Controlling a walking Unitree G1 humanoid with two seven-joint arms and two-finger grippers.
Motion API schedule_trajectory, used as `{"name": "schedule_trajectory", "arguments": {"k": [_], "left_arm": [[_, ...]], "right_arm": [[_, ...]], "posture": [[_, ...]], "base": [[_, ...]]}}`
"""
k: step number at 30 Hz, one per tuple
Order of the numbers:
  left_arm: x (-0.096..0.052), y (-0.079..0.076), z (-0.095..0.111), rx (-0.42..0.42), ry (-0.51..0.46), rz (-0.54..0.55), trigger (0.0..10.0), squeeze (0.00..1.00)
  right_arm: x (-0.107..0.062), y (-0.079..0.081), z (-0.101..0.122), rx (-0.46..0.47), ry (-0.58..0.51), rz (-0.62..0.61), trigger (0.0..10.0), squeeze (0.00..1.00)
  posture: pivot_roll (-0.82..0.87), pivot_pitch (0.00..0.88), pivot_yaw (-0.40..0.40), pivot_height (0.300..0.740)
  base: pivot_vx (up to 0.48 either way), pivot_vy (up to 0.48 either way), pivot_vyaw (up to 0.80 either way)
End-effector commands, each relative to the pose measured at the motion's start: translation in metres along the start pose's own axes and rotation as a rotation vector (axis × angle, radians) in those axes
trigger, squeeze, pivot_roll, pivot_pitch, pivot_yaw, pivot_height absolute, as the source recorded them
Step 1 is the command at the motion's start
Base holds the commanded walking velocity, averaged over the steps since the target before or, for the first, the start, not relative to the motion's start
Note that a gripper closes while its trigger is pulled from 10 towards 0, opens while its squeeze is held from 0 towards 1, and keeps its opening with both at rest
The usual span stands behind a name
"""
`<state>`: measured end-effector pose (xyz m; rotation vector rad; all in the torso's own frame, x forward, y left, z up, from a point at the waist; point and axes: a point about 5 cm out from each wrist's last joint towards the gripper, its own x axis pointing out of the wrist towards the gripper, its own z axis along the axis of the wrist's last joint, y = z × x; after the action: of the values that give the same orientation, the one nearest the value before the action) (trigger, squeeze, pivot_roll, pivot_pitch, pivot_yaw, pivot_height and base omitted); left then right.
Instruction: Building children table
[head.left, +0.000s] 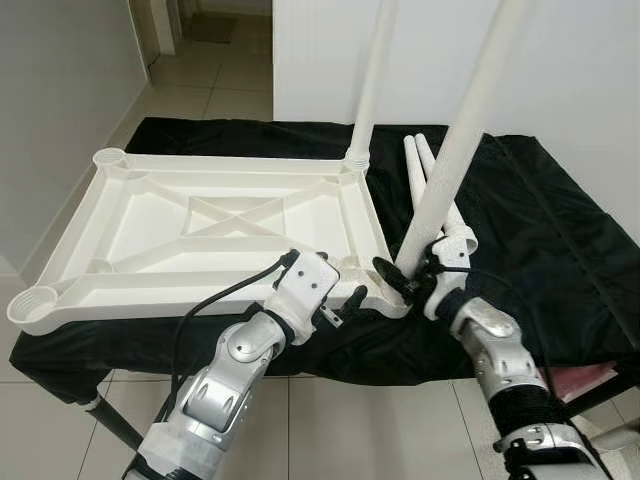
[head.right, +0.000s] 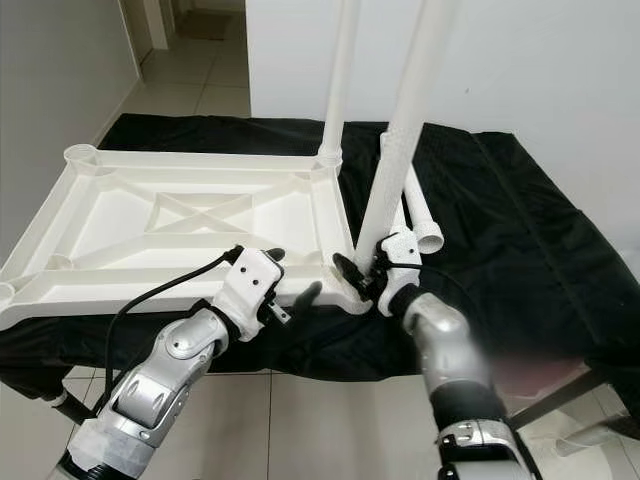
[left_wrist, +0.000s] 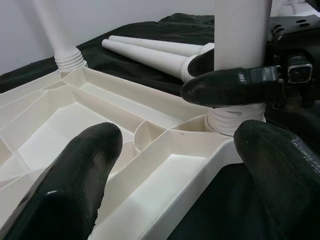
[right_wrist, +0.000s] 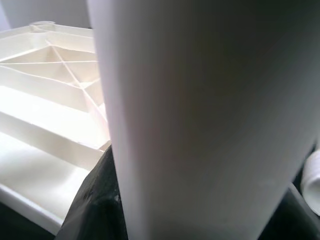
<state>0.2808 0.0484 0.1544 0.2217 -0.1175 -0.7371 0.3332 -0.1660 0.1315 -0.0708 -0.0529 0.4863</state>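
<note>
Now, table: black-draped table (head.left: 560, 240) fills mid-frame.
Tabletop: white ribbed plastic tabletop (head.left: 215, 235), upside down, centre-left; one white leg (head.left: 372, 80) stands in its far corner.
Second leg: long white plastic tube (head.left: 455, 150), tilted, foot in the near corner socket (left_wrist: 232, 120).
Spare legs: two white tubes (head.left: 420, 175) lie just beside.
Right tool (head.left: 408, 278): clamped around the tilted tube's base; straighten before pressing down.
Left tool (head.left: 340, 305): fingers spread, empty, at the tabletop's near edge; brace it.
</note>
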Motion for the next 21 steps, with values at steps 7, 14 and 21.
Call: {"name": "schedule_trajectory", "arguments": {"k": [7,14,21], "left_arm": [[0.0,-0.004,-0.003,-0.006,0.01,-0.021,10.0,0.0],[0.0,-0.004,-0.003,-0.005,0.009,-0.021,10.0,0.0],[0.0,-0.006,-0.002,-0.005,0.006,-0.017,10.0,0.0]], "right_arm": [[-0.005,0.003,-0.014,0.06,0.112,-0.235,10.0,0.0],[-0.006,0.02,-0.014,0.123,0.103,-0.456,10.0,0.0],[-0.002,0.049,-0.008,0.206,0.058,-0.596,10.0,0.0]], "posture": [[0.01,0.023,-0.041,0.74],[0.02,0.017,-0.05,0.74],[0.03,0.01,-0.056,0.74]], "base": [[0.0,0.0,0.0],[0.0,0.0,0.0],[0.0,0.0,0.0]]}}
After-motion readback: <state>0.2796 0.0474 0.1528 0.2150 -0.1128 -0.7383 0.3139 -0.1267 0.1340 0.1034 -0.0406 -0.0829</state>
